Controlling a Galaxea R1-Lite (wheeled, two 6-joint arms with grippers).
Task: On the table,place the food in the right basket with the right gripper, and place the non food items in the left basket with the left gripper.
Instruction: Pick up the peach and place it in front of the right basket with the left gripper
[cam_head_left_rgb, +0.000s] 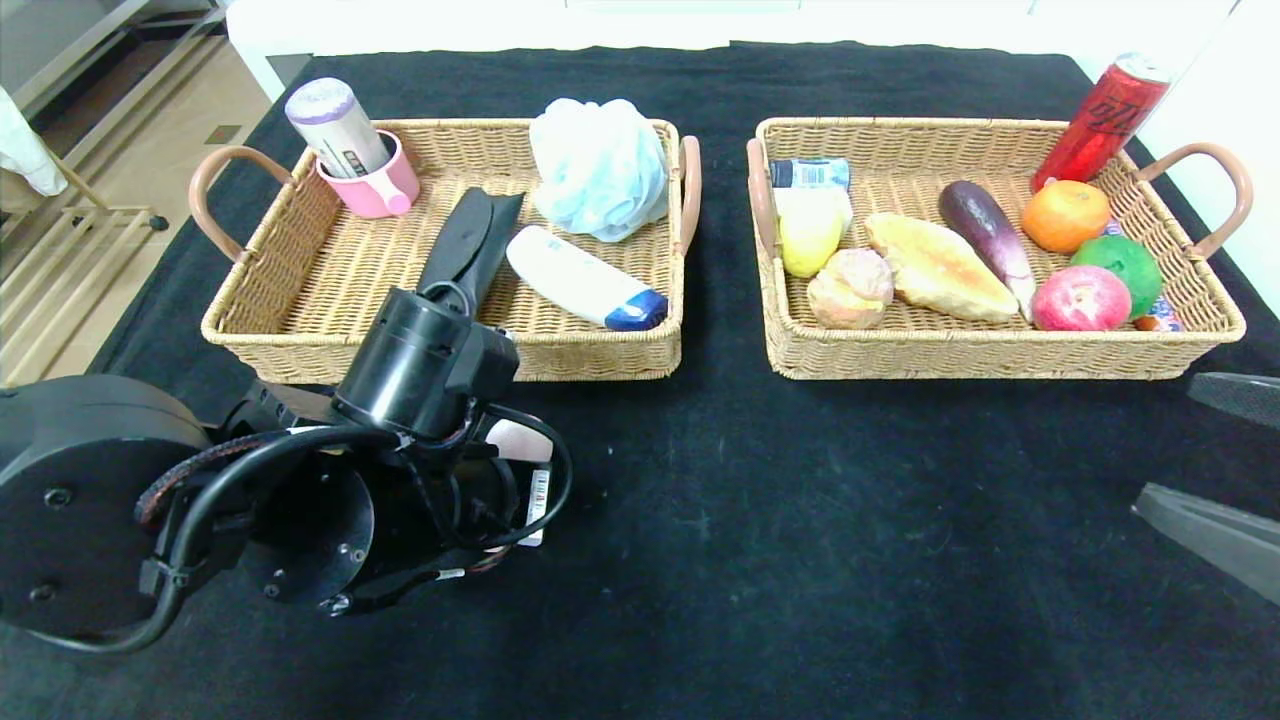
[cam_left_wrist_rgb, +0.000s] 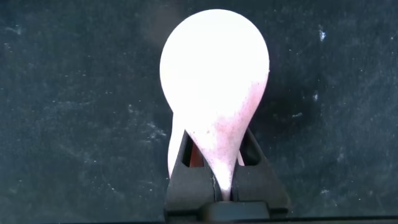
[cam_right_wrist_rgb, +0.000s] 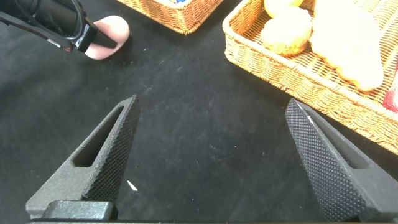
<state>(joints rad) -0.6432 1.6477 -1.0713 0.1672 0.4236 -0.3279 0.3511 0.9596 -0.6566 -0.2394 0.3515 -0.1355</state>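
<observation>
Pinching a pink paddle-shaped item (cam_left_wrist_rgb: 214, 81), left gripper (cam_left_wrist_rgb: 217, 177) sits closed — right gripper (cam_right_wrist_rgb: 211, 162) gapes, empty.

**Little that can be read**

The red can (cam_head_left_rgb: 1100, 120), in the far corner of the basket (cam_head_left_rgb: 1000, 350) ahead of the right gripper (cam_head_left_rgb: 1225, 470), carries large dark characters (too unclear to read). A barcode label (cam_head_left_rgb: 538, 500) shows beside the left gripper (cam_left_wrist_rgb: 217, 180), digits illegible.

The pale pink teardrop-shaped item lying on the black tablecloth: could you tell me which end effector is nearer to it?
Left. The left end effector is shut on the pale pink teardrop-shaped item; the right end effector hovers open, well off toward the robot's right.
</observation>
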